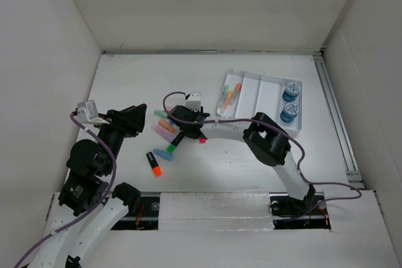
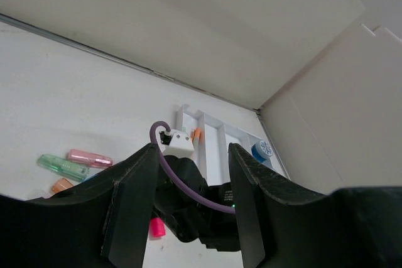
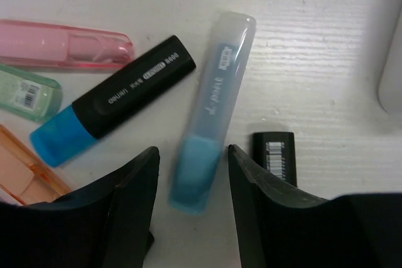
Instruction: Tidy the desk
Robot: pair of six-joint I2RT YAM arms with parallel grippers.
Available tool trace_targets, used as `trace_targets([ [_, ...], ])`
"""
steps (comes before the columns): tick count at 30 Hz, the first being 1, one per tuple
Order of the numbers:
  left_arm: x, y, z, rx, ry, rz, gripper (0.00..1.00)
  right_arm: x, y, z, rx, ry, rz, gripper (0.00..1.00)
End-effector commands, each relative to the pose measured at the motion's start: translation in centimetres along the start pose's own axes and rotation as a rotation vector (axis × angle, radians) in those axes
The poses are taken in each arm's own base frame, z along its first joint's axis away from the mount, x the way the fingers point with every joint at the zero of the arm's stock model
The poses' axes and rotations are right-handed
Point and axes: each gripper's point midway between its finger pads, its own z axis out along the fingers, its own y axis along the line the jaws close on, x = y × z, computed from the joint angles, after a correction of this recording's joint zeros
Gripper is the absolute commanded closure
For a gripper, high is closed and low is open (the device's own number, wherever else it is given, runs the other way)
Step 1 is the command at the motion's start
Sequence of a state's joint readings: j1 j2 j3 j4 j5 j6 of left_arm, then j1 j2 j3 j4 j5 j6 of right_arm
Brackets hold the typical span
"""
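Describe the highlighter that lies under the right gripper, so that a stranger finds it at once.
On the white desk, find the loose highlighters left of the compartmented tray. The right gripper stands open over one of them: a frosted, see-through highlighter with pale blue inside, unlike its black, blue-ended neighbour.
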State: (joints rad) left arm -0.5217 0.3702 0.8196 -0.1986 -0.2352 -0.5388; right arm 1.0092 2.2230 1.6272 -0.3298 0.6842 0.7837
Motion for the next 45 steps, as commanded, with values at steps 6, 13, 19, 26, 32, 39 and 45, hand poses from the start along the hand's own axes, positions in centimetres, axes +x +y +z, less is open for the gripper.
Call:
trace_targets([
  [6,-0.8,-0.9,0.1,0.04,-0.031,-0.004,0.56,-1.8,0.4,-1.8,-0.038,-0.033,0.027,0.39],
  [13,-0.8,-0.8,0.1,0.037,-0.032,-0.003,0.56,-1.0,-0.4,0.4,-0.017,-0.008,0.053,0.48],
  [19,-0.8,-0.8,0.1,0.037,-0.032,-0.003,0.56,-3.6,-0.9,-0.9,-0.004,-0.084,0.111,0.8],
  [26,-0.9,-0.9,0.0,0.038,-0.036,-0.004,0.56,-11.7,-4.6,-3.9,-0.05,-0.192,0.279,0.83],
  [32,-1.0,-0.9,0.0,0.041,-0.037,-0.004,0.56,-14.7,-11.5,-1.5,-0.037,-0.186,0.38,0.83],
  [39,-0.9,-0.8,0.1,0.037,-0.035,-0.002,0.56,-16.7,-15.2,2.7,-0.02,-0.128,0.41,0.78],
  [45,-0.8,-0.8,0.1,0.036,-0.033,0.0,0.56,-18.0,-17.9,4.4,0.103,-0.119,0.397,0.72],
])
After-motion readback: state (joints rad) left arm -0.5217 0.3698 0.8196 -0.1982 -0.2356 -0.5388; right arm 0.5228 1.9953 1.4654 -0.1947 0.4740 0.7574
